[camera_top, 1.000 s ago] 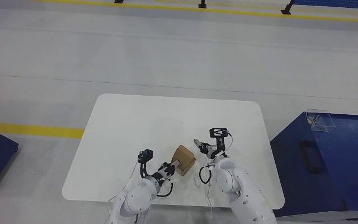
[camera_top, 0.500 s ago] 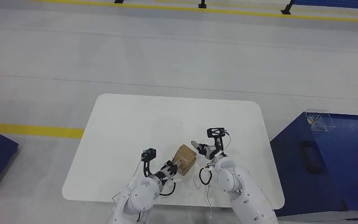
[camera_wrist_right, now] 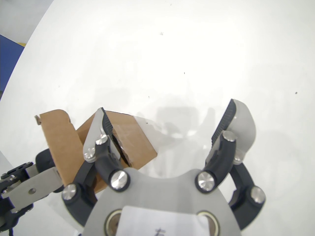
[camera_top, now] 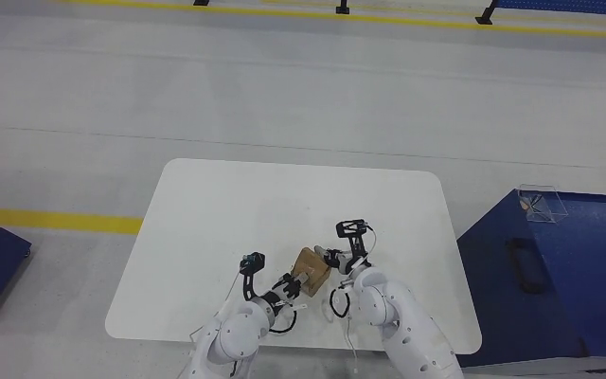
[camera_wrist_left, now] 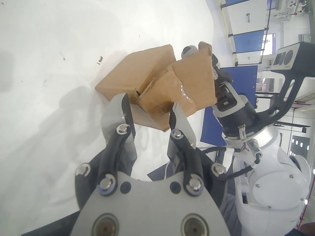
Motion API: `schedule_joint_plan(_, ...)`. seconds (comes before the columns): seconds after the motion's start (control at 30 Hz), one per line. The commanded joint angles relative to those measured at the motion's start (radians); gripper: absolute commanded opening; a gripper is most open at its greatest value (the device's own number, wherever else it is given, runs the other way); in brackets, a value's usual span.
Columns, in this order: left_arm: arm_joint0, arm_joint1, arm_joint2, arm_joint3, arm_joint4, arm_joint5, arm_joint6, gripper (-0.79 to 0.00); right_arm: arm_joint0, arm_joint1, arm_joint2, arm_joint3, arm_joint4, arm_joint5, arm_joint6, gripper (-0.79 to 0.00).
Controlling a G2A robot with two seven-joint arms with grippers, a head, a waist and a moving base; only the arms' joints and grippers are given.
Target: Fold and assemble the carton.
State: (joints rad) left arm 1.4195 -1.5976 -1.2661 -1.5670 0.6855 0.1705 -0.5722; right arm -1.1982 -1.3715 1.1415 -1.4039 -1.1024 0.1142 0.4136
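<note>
white table [camera_top: 237, 208] on a grey floor. carton [camera_top: 310, 265] lies near the front edge, between both arms. closed end points away from the left gripper [camera_wrist_left: 149, 101], flapped end toward it, one flap [camera_wrist_left: 194, 79] raised. long axis unclear. left gripper low, fingers clamped across the carton's near corner. right gripper [camera_wrist_right: 166, 106] spread wide, one finger against the carton, holding nothing.

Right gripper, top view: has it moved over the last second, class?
Yes. The right gripper has shifted sideways across the table towards the carton, closing the gap that lay between them.
</note>
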Motion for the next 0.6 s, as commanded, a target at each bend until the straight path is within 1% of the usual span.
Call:
schedule_joint_plan(0.0,-0.002,0.002,0.003,0.001,-0.001,0.003,0.0,-0.52,0.001,0.0,-0.002,0.002,-0.007,0.002,0.0,0.0)
schedule_joint_plan(0.23,-0.014,0.009,0.013,0.01,-0.002,0.025,0.007,-0.52,0.0,-0.004,0.01,0.008,-0.004,0.038,-0.039,0.0)
schedule_joint_plan(0.33,-0.014,0.012,0.014,0.009,-0.006,0.025,0.009,-0.517,0.003,-0.004,0.033,0.012,0.028,0.05,-0.04,0.0)
schedule_joint_plan(0.4,-0.013,0.015,0.014,0.005,-0.007,0.025,0.013,-0.52,0.013,-0.006,0.059,0.015,0.078,0.082,-0.02,0.0)
schedule_joint_plan(0.47,-0.012,0.017,0.014,0.003,-0.009,0.026,0.013,-0.52,0.018,-0.006,0.072,0.012,0.128,0.053,0.009,0.0)
schedule_joint_plan(0.5,-0.012,0.018,0.014,0.002,-0.011,0.026,0.013,-0.523,0.019,-0.004,0.082,0.009,0.148,0.022,0.028,0.0)
schedule_joint_plan(0.57,-0.012,0.021,0.014,-0.001,-0.013,0.028,0.013,-0.523,0.014,0.002,0.094,0.001,0.156,-0.026,0.056,0.0)
